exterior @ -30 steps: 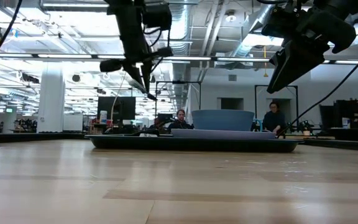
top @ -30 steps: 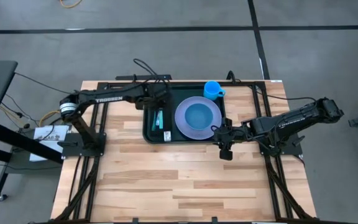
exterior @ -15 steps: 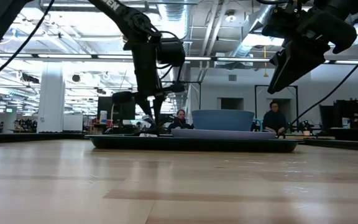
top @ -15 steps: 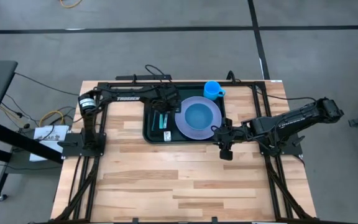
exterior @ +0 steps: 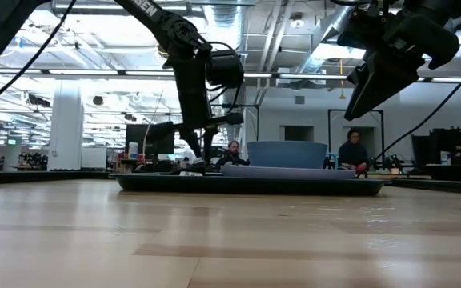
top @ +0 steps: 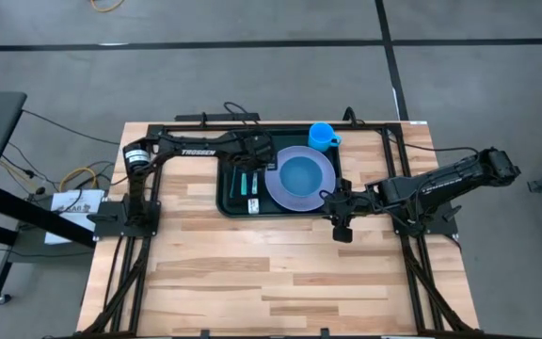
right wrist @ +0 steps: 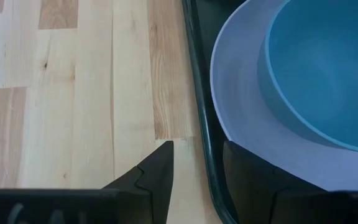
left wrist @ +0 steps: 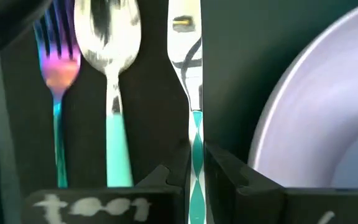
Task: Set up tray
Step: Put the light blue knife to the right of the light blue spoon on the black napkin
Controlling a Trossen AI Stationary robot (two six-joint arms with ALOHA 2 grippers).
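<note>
Left gripper swung in from the tray's far left corner, now low over the knife, fingers closed on its handle.

Lighting's even and bright from overhead, with ceiling strip lights glowing across the room in the low view. Left wrist shot is soft, with strong glare on the spoon. The wood table looks crisp, almost shadowless.

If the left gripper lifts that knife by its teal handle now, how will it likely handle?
The knife looks thin and stiff, so it should lift without bending. The left gripper closes on the narrow patterned handle, so the shiny blade end may tip down. It lies close to the spoon, which might get nudged.
</note>
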